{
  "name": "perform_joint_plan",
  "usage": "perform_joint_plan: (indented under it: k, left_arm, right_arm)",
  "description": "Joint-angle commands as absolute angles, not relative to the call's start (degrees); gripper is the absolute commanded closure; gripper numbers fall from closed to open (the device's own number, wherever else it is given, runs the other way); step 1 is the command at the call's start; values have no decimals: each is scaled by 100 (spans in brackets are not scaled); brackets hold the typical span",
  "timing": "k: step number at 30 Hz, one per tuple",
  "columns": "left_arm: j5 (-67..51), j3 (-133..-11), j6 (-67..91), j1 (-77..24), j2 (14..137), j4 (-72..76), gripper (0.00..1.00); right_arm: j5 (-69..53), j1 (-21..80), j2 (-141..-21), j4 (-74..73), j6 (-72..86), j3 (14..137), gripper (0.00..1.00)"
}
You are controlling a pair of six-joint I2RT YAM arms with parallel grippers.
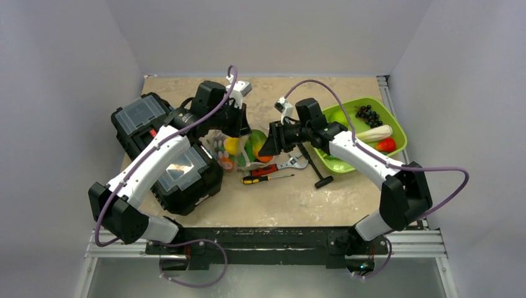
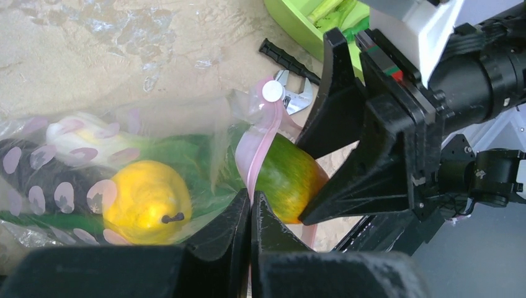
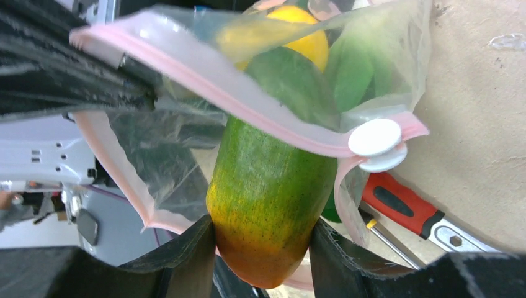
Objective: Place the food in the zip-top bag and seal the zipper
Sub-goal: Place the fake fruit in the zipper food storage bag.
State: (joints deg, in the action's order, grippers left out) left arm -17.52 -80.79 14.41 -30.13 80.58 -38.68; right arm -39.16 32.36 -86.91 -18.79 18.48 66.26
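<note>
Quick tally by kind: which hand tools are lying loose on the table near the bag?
Wrench: 1
Screwdriver: 1
Black hammer: 1
Total: 3

Gap between left gripper [image 1: 238,129] and right gripper [image 1: 268,148] is blocked: the zip-top bag [image 1: 231,149] hangs there, left pinching its zipper [image 2: 260,155], right clamped on a green-orange fruit [image 3: 267,205] sitting in the mouth, the two grippers close together. Just near-side of right gripper lie wrench [image 1: 282,166], screwdriver [image 1: 267,178] and black hammer, with green tray [image 1: 340,117] to its right; black cases [image 1: 186,174] crowd left gripper's left. Bare surface [image 1: 298,202] nearer the bases and beyond both grippers leaves passage.
</note>
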Motion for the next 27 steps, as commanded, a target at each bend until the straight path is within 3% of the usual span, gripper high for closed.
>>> perform_joint_plan:
  k: [1,5,10,14,23,27]
  left_arm:
    - [-2007,-8314,1483,-3027,7962,-3584,100]
    - [-2049,-8290,1477,-3098,7884,-3557,100]
    - [-2050,-8277,1468,-3115,7854,-3538,100]
    - [-2064,-8275,1463,-3123,7824,-3534,100]
    - [-1809,-8246,1463,-3123,7707,-3552,100]
    - [-1698,-8239,1461,-3104,7693,-3554,100]
  right_arm:
    - [-3541,3262,-8616,-636,3221,6524,98]
    - [-3372,3378,-8652,1150,4709,5859,85]
    - [-2929,3529,-9127,1779,5506,5777,79]
    - [-2518,3546,-9097,2083,5814,5604,63]
    - [-1927,3564,-8869,581,5023,5844,30]
    - [-1910,3560,-8590,229,4666,5808,21]
